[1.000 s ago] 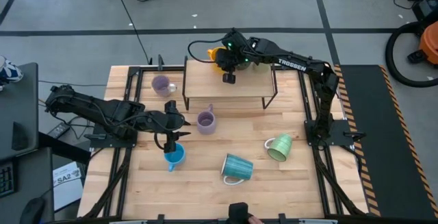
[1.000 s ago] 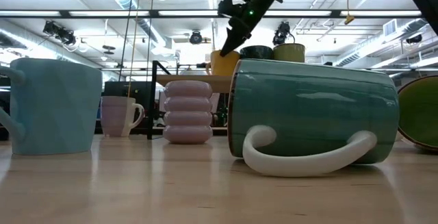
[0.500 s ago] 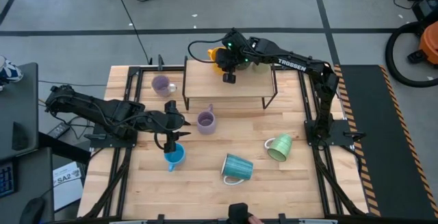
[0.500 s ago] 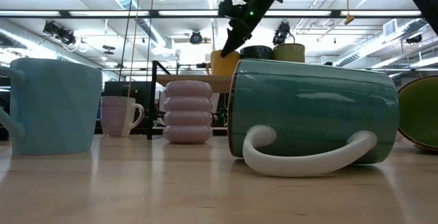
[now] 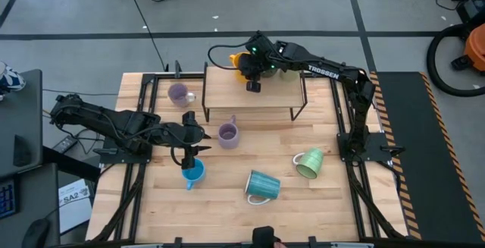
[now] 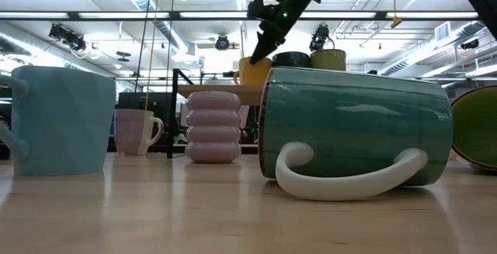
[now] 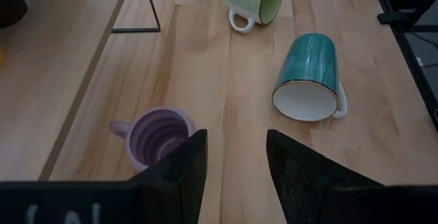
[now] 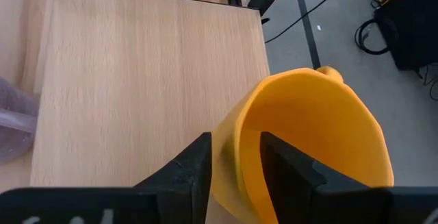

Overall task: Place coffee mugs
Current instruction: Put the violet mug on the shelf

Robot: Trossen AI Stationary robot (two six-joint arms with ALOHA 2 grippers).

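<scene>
The step in hand looks like the release of the orange mug (image 5: 241, 60) onto the raised shelf (image 5: 227, 90) at the far side of the bench (image 5: 227, 210). The right gripper (image 8: 235, 157) sits over that mug at the shelf's far edge, one finger inside the rim and one outside — the jaws stand a little apart astride the wall, and whether they have let go of it cannot be told. The mug is upright, its long axis vertical, mouth up; its handle seems to point to the left. A dark mug (image 6: 291, 59) and a pale one (image 6: 328, 58) stand on the shelf just beside it.

The next move calls for lifting the jaws straight up, clear of the rim, without dragging the mug off the edge.

The left gripper (image 7: 234, 157) hovers over the blue mug (image 5: 194, 173) at the bench's left, jaws moderately open and holding nothing. Still on the bench:
- a ribbed lavender mug (image 5: 228, 133) — upright, just right of the left gripper
- a second lavender mug (image 5: 179, 94) at far left
- the teal mug (image 5: 262, 185) on its side, axis level, white mouth toward the left
- the pale green mug (image 5: 310, 163) on its side, near right
</scene>
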